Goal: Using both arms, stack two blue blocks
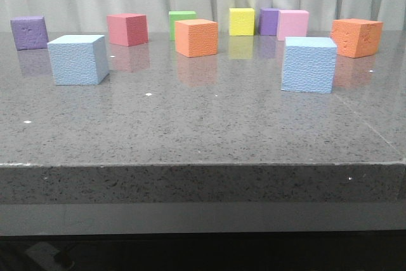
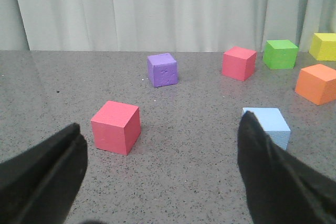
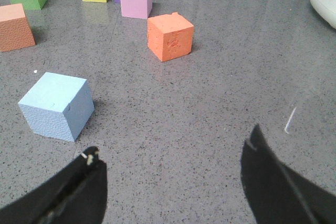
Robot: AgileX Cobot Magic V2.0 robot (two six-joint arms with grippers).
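Two pale blue blocks stand apart on the grey table: one at the left (image 1: 77, 59), one at the right (image 1: 309, 64). Neither gripper shows in the front view. In the left wrist view my left gripper (image 2: 160, 124) is open and empty, well above the table. The left blue block (image 2: 269, 123) lies just beyond one finger (image 2: 268, 171), which partly hides it. In the right wrist view my right gripper (image 3: 174, 140) is open and empty. The right blue block (image 3: 56, 105) sits ahead of it, off to the side of one finger (image 3: 79, 190).
At the back stand a purple cube (image 1: 29, 32), red cube (image 1: 127, 28), green cube (image 1: 182, 19), orange cube (image 1: 196, 37), yellow cube (image 1: 242, 21), purple cube (image 1: 268, 21), pink cube (image 1: 292, 25) and orange cube (image 1: 356, 37). Another red cube (image 2: 116, 127) lies near my left gripper.
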